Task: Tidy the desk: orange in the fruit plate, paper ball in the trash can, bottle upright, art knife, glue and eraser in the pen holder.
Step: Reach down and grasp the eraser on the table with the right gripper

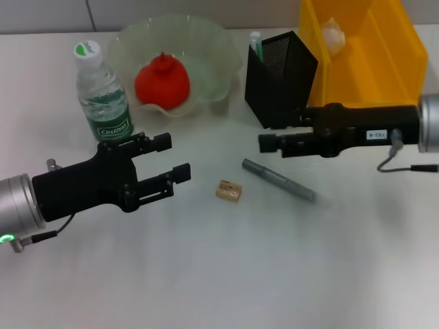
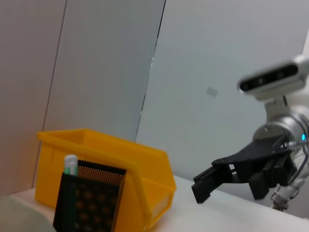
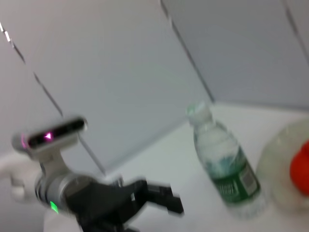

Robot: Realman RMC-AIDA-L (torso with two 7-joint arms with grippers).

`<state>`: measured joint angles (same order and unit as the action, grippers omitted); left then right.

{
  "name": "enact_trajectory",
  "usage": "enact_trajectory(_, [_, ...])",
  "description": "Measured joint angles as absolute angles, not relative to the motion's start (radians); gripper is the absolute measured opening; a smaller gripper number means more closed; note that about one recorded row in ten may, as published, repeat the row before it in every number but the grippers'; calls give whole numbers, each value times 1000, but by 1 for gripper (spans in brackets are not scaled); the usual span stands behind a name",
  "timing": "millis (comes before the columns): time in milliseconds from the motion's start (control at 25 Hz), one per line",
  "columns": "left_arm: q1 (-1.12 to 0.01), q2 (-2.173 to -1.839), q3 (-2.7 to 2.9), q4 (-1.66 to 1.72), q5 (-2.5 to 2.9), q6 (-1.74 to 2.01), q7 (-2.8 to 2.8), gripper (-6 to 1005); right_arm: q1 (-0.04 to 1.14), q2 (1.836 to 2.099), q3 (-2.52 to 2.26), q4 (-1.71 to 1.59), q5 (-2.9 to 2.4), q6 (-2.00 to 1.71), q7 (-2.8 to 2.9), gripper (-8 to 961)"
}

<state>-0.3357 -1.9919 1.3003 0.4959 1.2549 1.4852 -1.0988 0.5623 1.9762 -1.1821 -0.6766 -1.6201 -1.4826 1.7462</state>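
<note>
— What is lying on the white desk (image 1: 206, 274)?
— The left gripper (image 1: 169, 171) is hovering with fingers spread; the eraser (image 1: 228, 191) is lying just beyond its tips.
— And the right gripper (image 1: 263, 142)?
— Hanging open beside the pen holder (image 1: 278, 75), empty.

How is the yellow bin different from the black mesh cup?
The trash can is bright yellow with solid walls; the pen holder is black see-through mesh. The trash can is wide and much bigger; the pen holder is narrow and tall. The trash can holds the paper ball; the pen holder holds a green-and-white stick. Both stand upright, side by side.
</note>
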Motion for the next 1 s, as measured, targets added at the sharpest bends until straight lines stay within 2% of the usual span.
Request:
enact_trajectory(200, [-334,-1985,1300,483,1262,1481,-1074,681,661,1982,-1181,-781,-1849,-1483,1918,762])
enact_trajectory(280, [-333,-1975,1300,482,1270,1485,-1066,681,700,1993,-1186,-809,-1932,-1483,1959,762])
enact_trajectory(400, [-331,-1967,1301,482,1284,1491,-1057,681,754,2020,-1191,-825,-2050,-1485,1978,763])
enact_trajectory(560, [-330,-1956,1300,481,1358,1502,-1048,680,822,2074,-1206,-829,-2211,-1453,1970,763])
enact_trajectory(1000, [-329,-1968,1286,475,1399,1504,-1032,678,854,2086,-1477,-819,-2185,-1283,1972,762])
